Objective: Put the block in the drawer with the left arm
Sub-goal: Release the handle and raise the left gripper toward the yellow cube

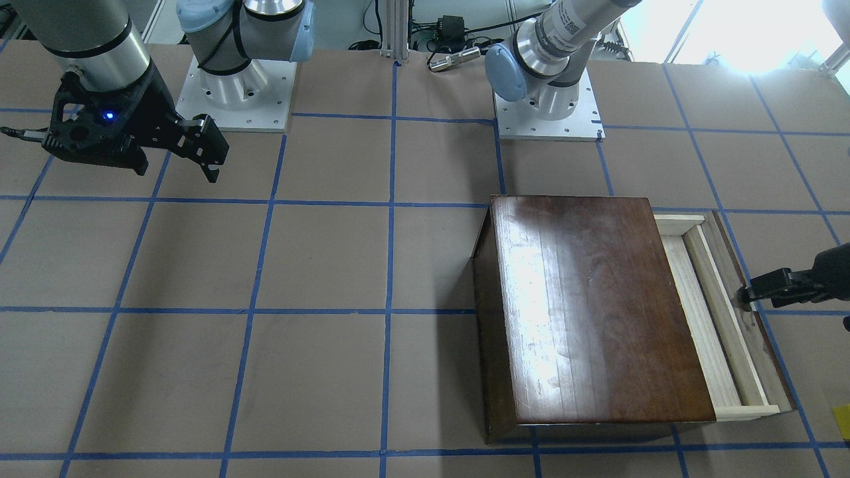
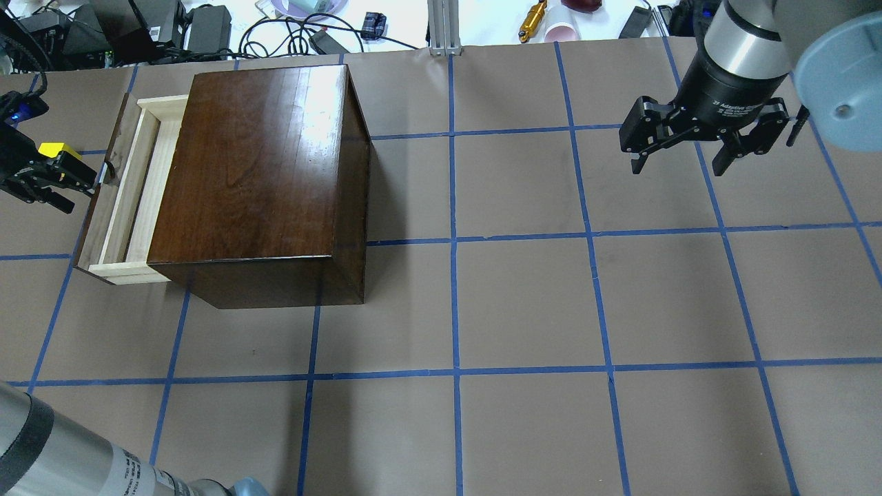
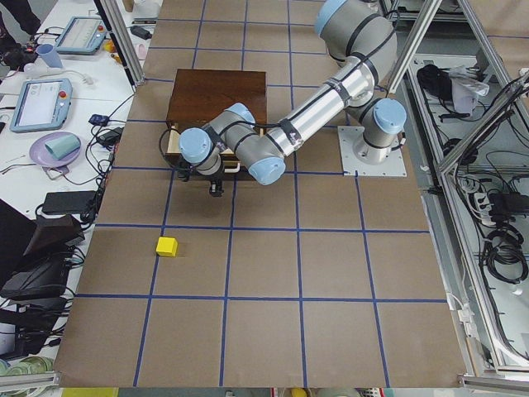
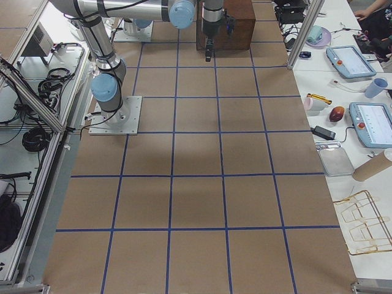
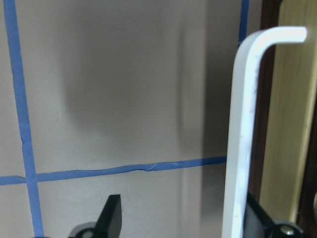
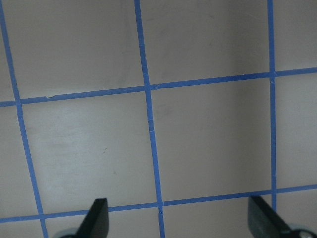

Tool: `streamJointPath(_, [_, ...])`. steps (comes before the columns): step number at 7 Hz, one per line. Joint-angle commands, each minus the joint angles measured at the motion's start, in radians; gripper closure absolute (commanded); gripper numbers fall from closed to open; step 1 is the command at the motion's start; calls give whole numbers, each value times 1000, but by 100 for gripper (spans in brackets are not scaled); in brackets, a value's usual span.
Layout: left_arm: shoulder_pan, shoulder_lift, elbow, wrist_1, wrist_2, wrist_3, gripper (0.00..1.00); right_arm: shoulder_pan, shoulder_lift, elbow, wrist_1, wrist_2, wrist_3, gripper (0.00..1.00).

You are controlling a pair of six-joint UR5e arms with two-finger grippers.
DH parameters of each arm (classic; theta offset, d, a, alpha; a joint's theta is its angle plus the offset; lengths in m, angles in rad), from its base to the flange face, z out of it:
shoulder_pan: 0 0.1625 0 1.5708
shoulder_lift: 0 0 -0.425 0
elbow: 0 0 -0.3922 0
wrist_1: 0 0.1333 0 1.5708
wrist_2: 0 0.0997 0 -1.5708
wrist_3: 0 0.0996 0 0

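The yellow block [image 2: 54, 149] lies on the table to the left of the drawer; it also shows in the exterior left view [image 3: 167, 246] and at the front-facing view's right edge [image 1: 842, 421]. The drawer [image 2: 131, 200] is pulled partly out of the dark-brown box [image 2: 262, 158], and its pale inside [image 1: 704, 312] holds nothing. My left gripper [image 2: 79, 182] is at the drawer's front panel. In the left wrist view it [image 5: 182, 203] is open, with the white handle [image 5: 240, 139] between its fingers, close to the right one. My right gripper [image 2: 679, 165] is open and holds nothing, high over the right side of the table.
Blue tape lines divide the brown table top into squares. The two arm bases [image 1: 548, 99] stand along the robot's edge. Cables, cups and tools [image 2: 544, 17] lie beyond the far table edge. The right wrist view shows only bare table [image 6: 158, 124].
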Motion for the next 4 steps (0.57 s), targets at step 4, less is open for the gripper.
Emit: streamJointPath(4, [-11,86,-3,-45,6,-10,11,0,-1,0,0,1,0,0])
